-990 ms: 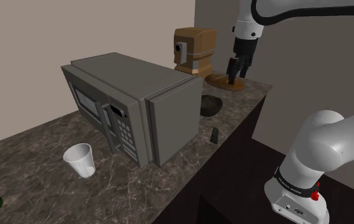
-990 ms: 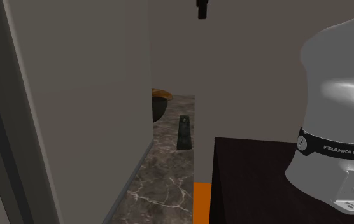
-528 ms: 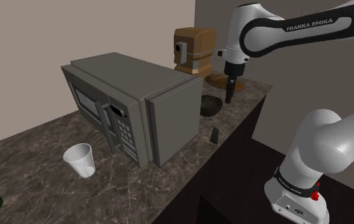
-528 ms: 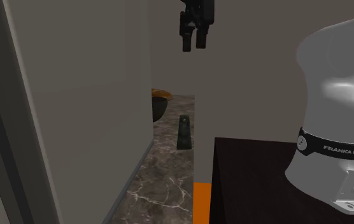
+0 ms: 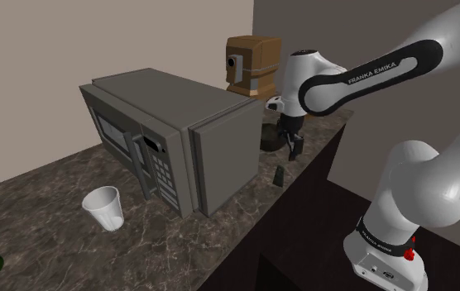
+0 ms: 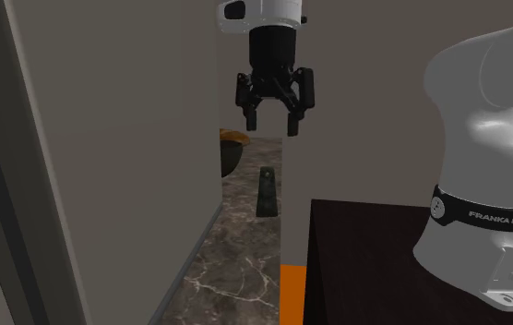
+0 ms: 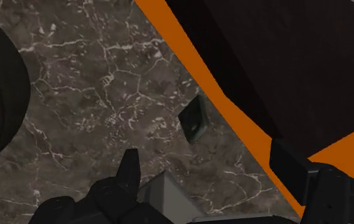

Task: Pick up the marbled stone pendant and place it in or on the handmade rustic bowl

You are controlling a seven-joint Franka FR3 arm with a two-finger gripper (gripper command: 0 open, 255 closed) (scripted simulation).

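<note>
Kitchen counter scene: seven single items and one robot arm.
One grey microwave (image 5: 162, 140), one white cup (image 5: 104, 207), one brown boxy appliance (image 5: 251, 64), one dark bowl (image 6: 230, 159), one small dark pendant (image 6: 266, 192), one brown rounded object (image 6: 235, 137) and one green object sit on one marbled counter (image 5: 46, 190). One white arm (image 5: 361, 74) on one dark stand (image 6: 365, 258) carries one black gripper (image 6: 272, 126) with two fingers (image 6: 252, 118).

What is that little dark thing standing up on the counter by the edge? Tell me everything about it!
It is the pendant, a small, flat, dark greenish slab with what looks like a tiny hole near its top. It stands upright on the dark veined counter near its edge, apart from the dark bowl. Only the counter touches it; the open gripper hangs above.
</note>
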